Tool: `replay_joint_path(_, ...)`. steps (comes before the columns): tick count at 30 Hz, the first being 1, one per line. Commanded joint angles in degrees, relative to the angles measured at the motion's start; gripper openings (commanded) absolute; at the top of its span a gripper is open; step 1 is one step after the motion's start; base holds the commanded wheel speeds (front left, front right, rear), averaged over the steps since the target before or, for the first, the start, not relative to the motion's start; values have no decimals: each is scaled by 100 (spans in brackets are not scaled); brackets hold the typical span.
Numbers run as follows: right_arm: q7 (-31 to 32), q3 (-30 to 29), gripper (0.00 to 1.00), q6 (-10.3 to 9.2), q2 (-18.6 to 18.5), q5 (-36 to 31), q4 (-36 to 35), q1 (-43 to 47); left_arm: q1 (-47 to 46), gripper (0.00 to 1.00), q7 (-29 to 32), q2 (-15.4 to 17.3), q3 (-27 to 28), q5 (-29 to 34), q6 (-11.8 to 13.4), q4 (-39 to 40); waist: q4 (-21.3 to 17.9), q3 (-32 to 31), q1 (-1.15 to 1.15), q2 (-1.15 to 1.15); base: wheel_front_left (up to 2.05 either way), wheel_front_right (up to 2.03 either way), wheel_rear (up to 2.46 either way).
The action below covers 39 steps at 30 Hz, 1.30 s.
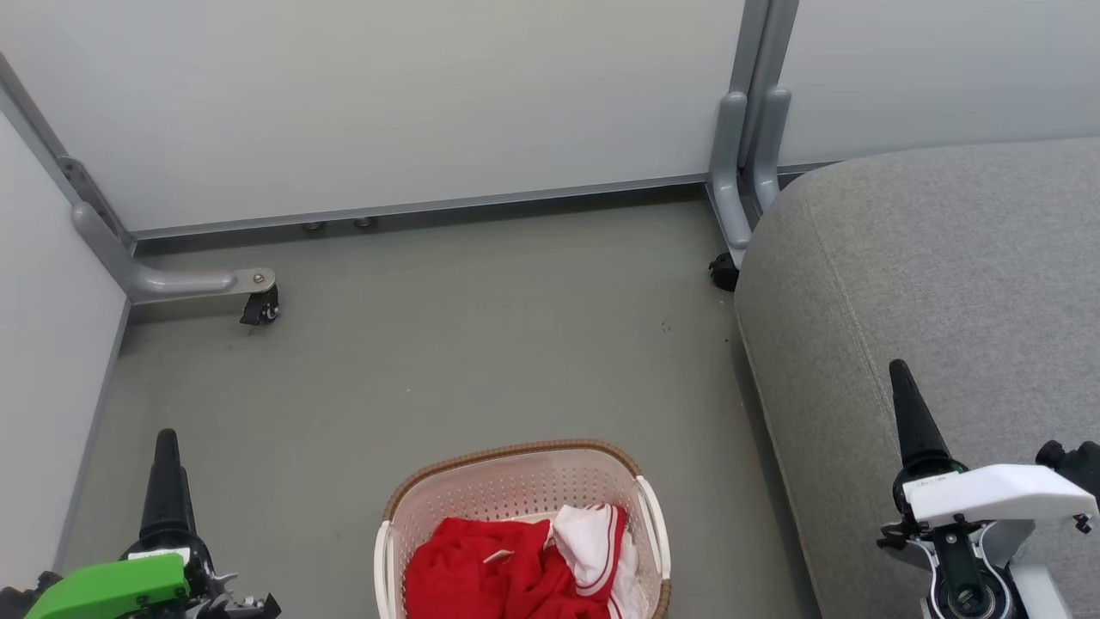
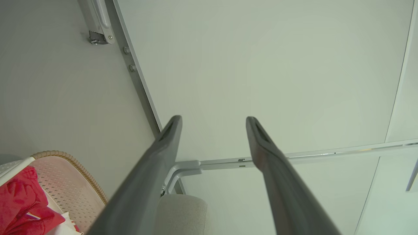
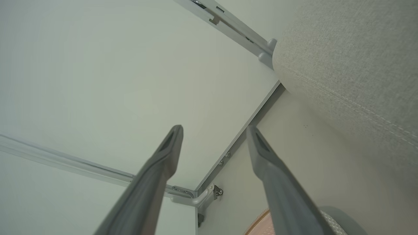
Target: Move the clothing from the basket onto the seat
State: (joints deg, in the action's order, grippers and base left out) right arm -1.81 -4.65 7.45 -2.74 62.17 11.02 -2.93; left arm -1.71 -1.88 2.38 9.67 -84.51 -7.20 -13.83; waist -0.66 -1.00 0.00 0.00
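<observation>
Your left pincer [image 2: 214, 120], right pincer [image 3: 214, 129]: wide, empty, ready for clothing [image 1: 507, 572] in basket [image 1: 516, 454] at 6 o'clock; seat [image 1: 945, 258] at 3.

The basket [image 1: 516, 486], cream-white perforated plastic with a brown woven-look rim and white side handles, stands upright on the floor [image 1: 430, 361], well away from the floor's far edge. The clothing [image 1: 503, 572] lies crumpled inside it: bright red fabric on the left and middle, a white panel with red stripe trim against the right wall. The seat [image 1: 945, 275], a large light grey cushion with a rounded corner and stitched seams, stands near the basket's right side and apart from it.
</observation>
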Motion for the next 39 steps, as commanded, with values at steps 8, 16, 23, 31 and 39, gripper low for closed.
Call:
replay_joint_path(8,-212,205,100,3,-141,-1317,-504,-145,10,100,-198,35,244,774,-19,407,-8,-14,0,0,0,0,0)
replay_joint_path(16,-360,450,100,3,-245,-2236,-779,-136,63,100,-348,39,267,1526,-22,742,-13,-28,0,0,0,0,0)
replay_joint_path(23,-480,719,100,3,-348,-2892,-1002,-144,106,100,-470,43,362,2191,-24,939,-24,-42,0,0,0,0,0)
replay_joint_path(31,-609,911,100,3,-389,-3601,-1088,-127,224,100,-597,47,92,3243,-27,1258,-42,-64,0,0,0,0,0)
replay_joint_path(39,-728,963,100,3,-352,-4193,-968,-39,431,100,-717,50,-717,4614,177,1440,-53,-90,0,0,0,0,0)
